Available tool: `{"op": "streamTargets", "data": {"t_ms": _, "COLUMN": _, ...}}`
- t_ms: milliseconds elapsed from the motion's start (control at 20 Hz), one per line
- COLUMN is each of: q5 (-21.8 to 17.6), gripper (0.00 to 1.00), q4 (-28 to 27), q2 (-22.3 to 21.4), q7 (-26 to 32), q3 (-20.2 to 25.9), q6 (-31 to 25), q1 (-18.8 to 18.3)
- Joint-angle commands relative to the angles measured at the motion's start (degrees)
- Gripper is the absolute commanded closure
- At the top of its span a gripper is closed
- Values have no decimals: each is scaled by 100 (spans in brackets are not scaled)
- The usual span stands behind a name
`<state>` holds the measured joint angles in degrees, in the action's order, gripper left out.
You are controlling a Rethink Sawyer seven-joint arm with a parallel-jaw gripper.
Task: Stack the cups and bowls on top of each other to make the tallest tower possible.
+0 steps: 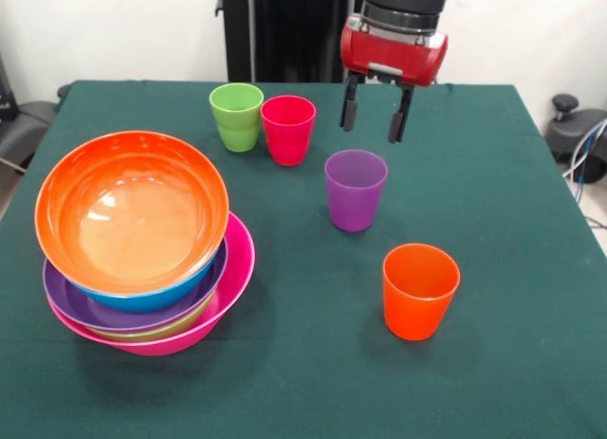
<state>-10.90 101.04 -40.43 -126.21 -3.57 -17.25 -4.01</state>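
Over at the left, well away from the jaws, the tower [142, 259] is sitting on the green surface [512, 363]: the pink bowl [237, 268] at the bottom, then what looks like a green one, the purple bowl [71, 301], the blue bowl [166, 292] and the orange bowl [133, 207] uppermost, tilting a little as it is nesting. These are looking like thin, glossy plastic, so I am judging them light, stiff and rather slippery; the stack is probably shifting easily if nudged sideways.

Moving right, the green cup [236, 117] and the red cup [287, 129] are standing upright, just beside each other and possibly touching, a little to the left of the jaws. No yellow cup is showing.

The gripper [376, 117] is hanging above the surface with its jaws standing open and holding nothing. The purple cup [356, 190] is standing upright almost directly beneath them, slightly nearer to me.

Further toward me and a bit to the right of the jaws, the orange cup [420, 290] is standing alone, mouth up.

The cups are tapering, smooth tumblers, so I am thinking they are light and liable to slide out of a pinch on the outside wall. Taking hold across the rim, one finger inside and one outside, or squarely across the upper wall, is seeming the safer choice.
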Motion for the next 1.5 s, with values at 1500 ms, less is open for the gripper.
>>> {"op": "streamTargets", "data": {"t_ms": 1500, "q5": -168, "gripper": 0, "q4": -55, "q2": 1276, "q7": -393, "q3": 264, "q6": 1104, "q1": -294}}
